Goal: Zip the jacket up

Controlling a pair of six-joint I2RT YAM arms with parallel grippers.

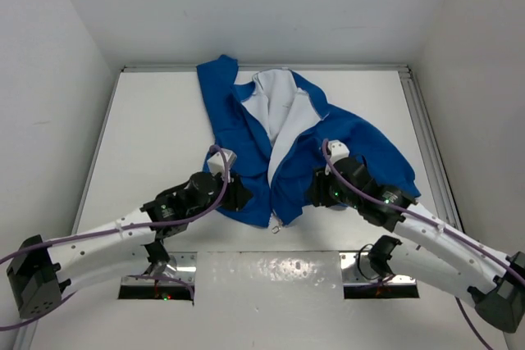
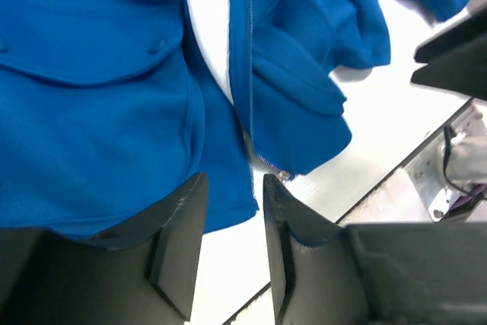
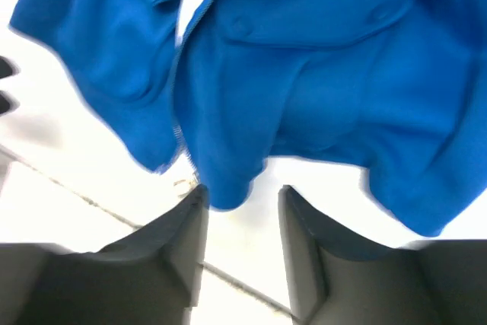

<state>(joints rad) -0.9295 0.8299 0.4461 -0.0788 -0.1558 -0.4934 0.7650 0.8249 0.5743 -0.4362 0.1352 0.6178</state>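
Here, left claw and right claw, both partly spread and empty, sit at the lower hem of the jacket; both arms angle inward over the worktop.

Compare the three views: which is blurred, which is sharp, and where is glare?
Right wrist view: the jacket looks smeared and soft. Left wrist view: sharp, with the zipper teeth legible. Top view: glare on the shiny plate at the near edge of the table.

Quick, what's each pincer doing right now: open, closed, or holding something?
Left pincer: open, empty, at the jacket's bottom hem.
Right pincer: open, empty, the jacket's hem just off its tips.
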